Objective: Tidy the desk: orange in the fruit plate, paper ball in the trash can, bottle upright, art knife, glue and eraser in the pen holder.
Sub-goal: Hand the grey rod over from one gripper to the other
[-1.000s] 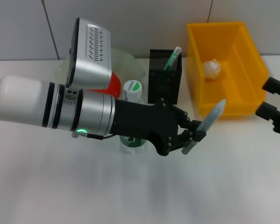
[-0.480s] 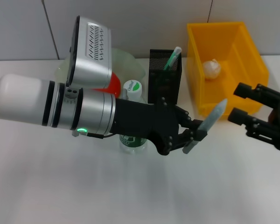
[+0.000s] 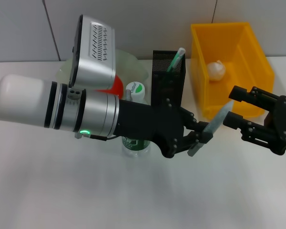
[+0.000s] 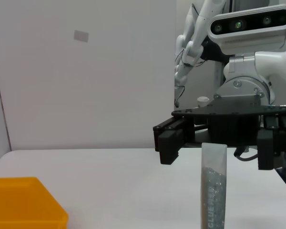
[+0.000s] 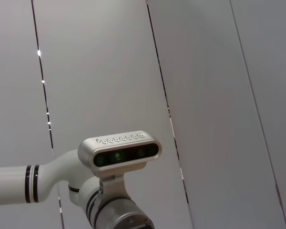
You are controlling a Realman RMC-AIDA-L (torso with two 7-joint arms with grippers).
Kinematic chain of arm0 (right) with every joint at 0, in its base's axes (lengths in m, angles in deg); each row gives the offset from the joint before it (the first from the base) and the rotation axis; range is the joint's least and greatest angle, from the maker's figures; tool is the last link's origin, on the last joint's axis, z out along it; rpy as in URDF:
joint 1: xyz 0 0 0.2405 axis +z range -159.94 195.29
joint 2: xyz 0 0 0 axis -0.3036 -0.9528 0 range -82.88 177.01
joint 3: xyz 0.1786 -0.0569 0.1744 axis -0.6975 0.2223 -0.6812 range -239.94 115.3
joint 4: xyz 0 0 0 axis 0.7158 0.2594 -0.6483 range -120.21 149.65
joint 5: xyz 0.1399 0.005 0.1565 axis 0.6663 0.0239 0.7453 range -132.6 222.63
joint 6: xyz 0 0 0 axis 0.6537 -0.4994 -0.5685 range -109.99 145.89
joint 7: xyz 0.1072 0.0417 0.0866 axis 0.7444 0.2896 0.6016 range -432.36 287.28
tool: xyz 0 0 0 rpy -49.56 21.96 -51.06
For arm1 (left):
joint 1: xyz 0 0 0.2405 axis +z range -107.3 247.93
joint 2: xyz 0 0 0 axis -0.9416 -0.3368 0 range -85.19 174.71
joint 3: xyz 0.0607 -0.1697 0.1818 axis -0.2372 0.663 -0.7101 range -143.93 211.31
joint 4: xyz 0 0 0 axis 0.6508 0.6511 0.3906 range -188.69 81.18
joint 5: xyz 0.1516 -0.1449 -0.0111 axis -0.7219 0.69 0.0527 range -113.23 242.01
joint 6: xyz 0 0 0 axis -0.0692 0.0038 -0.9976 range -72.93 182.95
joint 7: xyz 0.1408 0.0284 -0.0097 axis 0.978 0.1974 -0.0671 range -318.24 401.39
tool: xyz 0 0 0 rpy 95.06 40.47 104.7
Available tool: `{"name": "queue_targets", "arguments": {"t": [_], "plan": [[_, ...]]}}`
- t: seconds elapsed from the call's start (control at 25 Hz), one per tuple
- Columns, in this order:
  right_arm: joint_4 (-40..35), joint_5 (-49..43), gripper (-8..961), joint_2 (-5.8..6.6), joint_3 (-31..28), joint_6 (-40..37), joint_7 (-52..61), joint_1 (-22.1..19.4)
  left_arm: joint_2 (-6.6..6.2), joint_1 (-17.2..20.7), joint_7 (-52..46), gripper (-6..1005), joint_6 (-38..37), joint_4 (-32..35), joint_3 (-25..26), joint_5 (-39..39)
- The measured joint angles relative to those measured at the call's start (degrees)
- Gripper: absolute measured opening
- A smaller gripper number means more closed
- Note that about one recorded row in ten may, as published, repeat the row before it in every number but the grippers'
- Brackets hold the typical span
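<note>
A robotics lab: a plain white tabletop (image 3: 86,191) beneath the pincers, bare grey wall panels (image 3: 148,24) behind, staged desk props only.

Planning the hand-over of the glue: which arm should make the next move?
Probably the right. The right pincer is open, its fingers on either side of the glue tube's upper end, so it need only close. The left pincer is shut on the tube's lower end, beside the pen holder.
</note>
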Motion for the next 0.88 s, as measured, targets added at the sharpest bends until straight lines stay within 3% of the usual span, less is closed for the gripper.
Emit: {"name": "queue_targets", "arguments": {"t": [0.24,0.6,0.88], "plan": [[-0.98,-0.05,693,0.01,0.02,0.66,-0.2,0.37,0.05,-0.09,0.54,153,0.11,-0.11,0.0,0.0],[-1.32,-0.24,506,0.09,0.01,0.77,-0.33,0.8,0.09,-0.09,0.63,157,0.17,-0.19,0.01,0.01],[-1.5,-0.31,495,0.05,0.35,1.24,-0.32,0.8,0.09,-0.15,0.62,160,0.17,-0.03,0.0,0.15]]}}
